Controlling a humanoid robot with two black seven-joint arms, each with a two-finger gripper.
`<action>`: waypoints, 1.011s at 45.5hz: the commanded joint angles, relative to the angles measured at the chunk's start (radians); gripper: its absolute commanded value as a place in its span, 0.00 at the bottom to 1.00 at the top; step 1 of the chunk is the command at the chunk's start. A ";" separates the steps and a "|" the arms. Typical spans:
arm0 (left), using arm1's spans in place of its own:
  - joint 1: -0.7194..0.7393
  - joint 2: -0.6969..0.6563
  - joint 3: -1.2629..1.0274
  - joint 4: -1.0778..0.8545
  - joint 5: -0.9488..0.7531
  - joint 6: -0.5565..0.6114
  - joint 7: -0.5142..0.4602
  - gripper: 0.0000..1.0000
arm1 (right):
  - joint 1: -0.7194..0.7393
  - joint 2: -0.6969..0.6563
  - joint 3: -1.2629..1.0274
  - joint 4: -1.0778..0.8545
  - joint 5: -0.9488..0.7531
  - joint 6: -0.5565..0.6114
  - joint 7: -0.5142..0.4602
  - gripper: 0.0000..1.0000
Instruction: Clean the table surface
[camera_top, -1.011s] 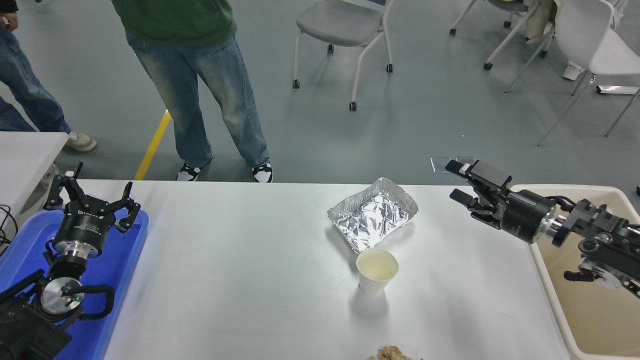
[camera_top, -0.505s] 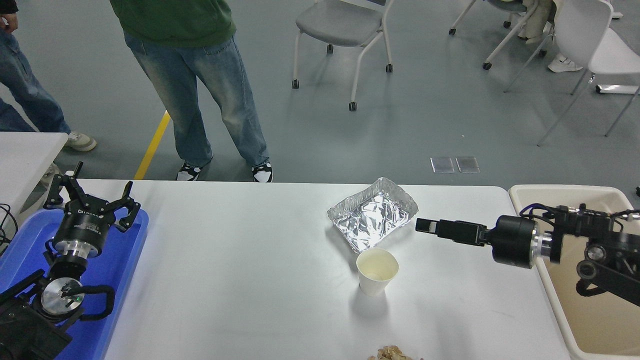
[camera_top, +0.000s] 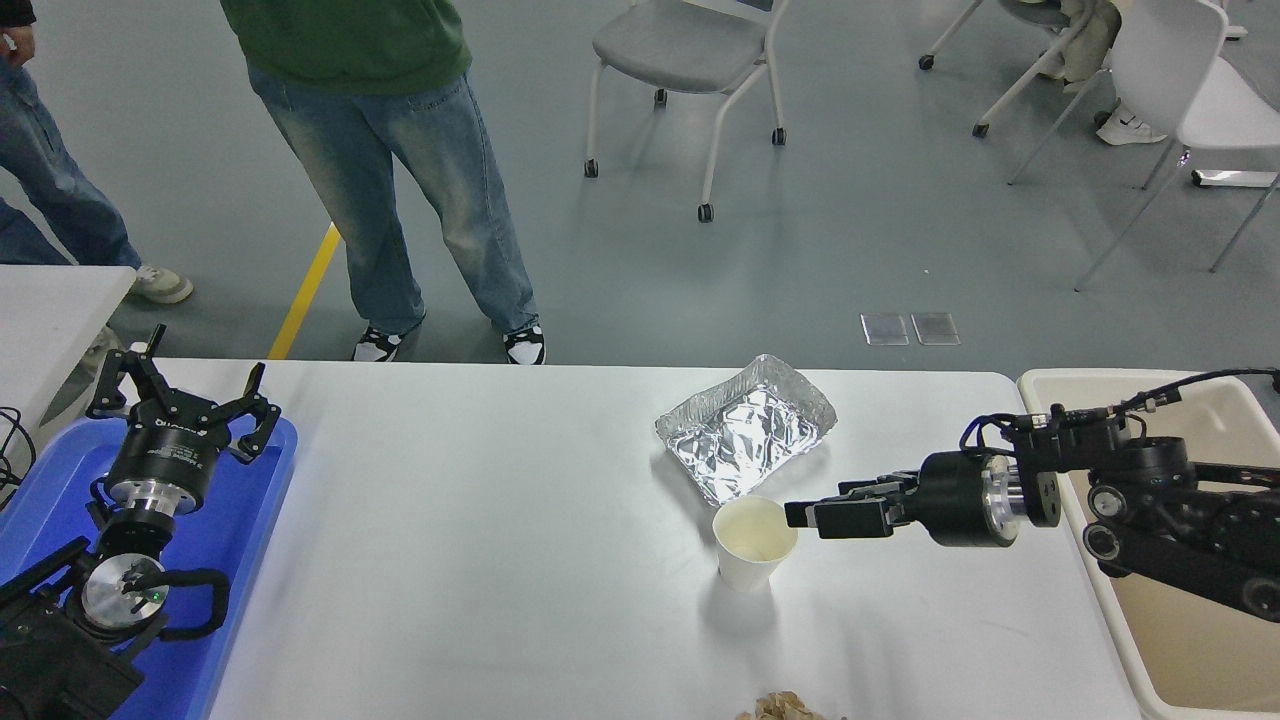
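Observation:
The white table surface (camera_top: 480, 520) fills the lower part of the head view. On it stand a crumpled foil tray (camera_top: 745, 428) and, just in front of it, an upright white paper cup (camera_top: 752, 545). A scrap of crumpled brown paper (camera_top: 785, 708) lies at the near edge. My right gripper (camera_top: 800, 512) reaches in from the right, level with the cup's rim, its fingertips at the cup's right side. Its fingers are wide apart and hold nothing. My left gripper (camera_top: 180, 395) is parked open over the blue tray at lower left.
A beige bin (camera_top: 1210, 650) stands against the table's right end, under my right arm. A blue tray (camera_top: 250, 560) lies at the left end. A person in jeans (camera_top: 400, 200) stands at the far edge, another at far left. Chairs stand beyond.
My right gripper has swung from above the table's far right corner down and leftwards, and now reaches the right side of the paper cup. The left arm has not moved.

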 joint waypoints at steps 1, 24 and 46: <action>0.000 0.000 0.000 0.000 0.000 0.000 0.000 1.00 | 0.048 0.050 -0.041 -0.018 0.100 0.005 -0.076 0.98; 0.000 0.000 0.000 0.000 0.000 0.000 0.000 1.00 | 0.053 0.075 -0.076 -0.026 0.134 -0.001 -0.144 0.98; 0.000 0.000 0.000 0.000 0.000 0.000 0.000 1.00 | 0.065 0.142 -0.185 -0.052 0.140 -0.004 -0.242 0.96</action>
